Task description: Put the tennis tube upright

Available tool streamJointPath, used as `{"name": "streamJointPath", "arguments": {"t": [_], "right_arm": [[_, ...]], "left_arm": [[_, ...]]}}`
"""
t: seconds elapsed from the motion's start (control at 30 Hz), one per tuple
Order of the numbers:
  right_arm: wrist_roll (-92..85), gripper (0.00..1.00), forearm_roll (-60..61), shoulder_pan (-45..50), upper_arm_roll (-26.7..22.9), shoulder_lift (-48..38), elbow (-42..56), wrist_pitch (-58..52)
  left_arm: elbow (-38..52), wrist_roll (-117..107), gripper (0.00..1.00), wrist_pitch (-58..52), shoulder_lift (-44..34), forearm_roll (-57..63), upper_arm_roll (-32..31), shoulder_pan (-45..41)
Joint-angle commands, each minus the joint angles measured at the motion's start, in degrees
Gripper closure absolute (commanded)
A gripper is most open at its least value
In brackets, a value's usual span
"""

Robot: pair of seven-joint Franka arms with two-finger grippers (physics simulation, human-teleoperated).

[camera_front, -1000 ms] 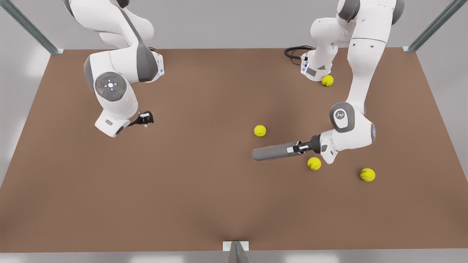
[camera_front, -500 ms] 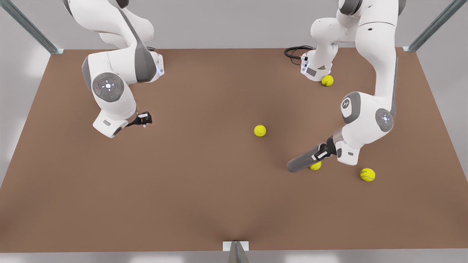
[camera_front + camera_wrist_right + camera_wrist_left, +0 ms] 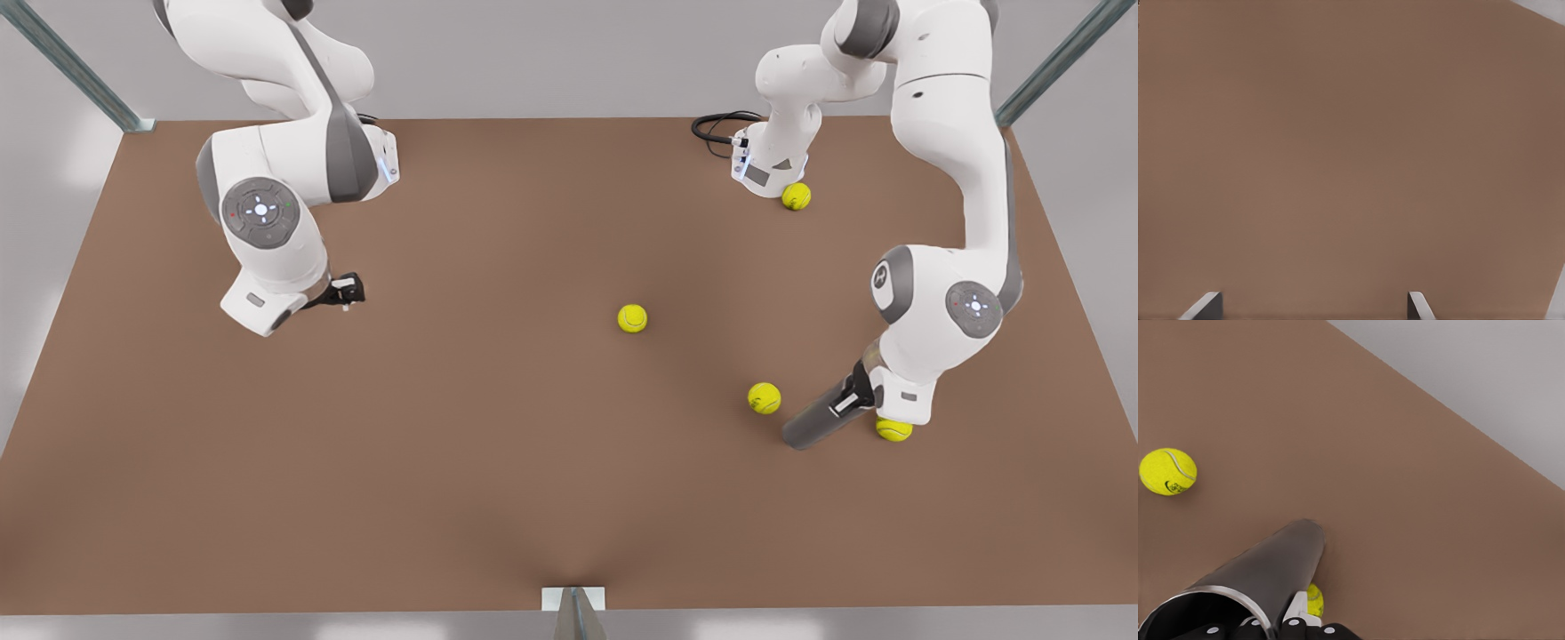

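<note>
The left gripper (image 3: 849,402) is clamped on the open end of the tennis tube (image 3: 816,420), one finger inside the hollow mouth and one outside against the wall (the left wrist view shows the dark rim (image 3: 1205,600) right at the fingers). The tube hangs from that grip at a slant, its closed end pointing away from the gripper and down toward the brown table (image 3: 498,462), not upright. It sits at the front view's right.

Just beside the gripper, partly hidden under the wrist, lies one tennis ball (image 3: 893,430); in the left wrist view it lies in full view at the left edge. A second ball (image 3: 764,397) rests on the table near the tube's far end, apart from it. A third ball (image 3: 632,317) lies well away toward the table's middle, and a fourth ball (image 3: 796,196) sits against the arm's base.

The right gripper (image 3: 348,291) waits at the front view's left, well apart from the tube, its fingers (image 3: 1418,305) spread with bare table between them.
</note>
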Motion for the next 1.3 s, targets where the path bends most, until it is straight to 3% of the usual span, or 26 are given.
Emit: {"name": "streamJointPath", "arguments": {"t": [0.0,0.37,0.43,1.27], "right_arm": [[0.0,0.0,0.0,0.0,0.0,0.0,0.0,0.0],[0.2,0.0,0.0,0.1,0.0,0.0,0.0,0.0],[0.2,0.0,0.0,-0.3,0.1,0.0,0.0,0.0],[0.0,0.0,0.1,-0.3,0.0,0.1,0.0,0.1]], "left_arm": [[0.0,0.0,0.79,0.0,0.3,0.5,0.0,0.4],[0.0,0.1,0.79,-0.2,2.7,0.6,0.0,0.4],[0.0,-0.1,0.0,-0.2,2.7,0.7,0.0,0.4],[10.0,-2.8,0.0,-15.6,2.4,4.1,-0.4,0.2]]}}
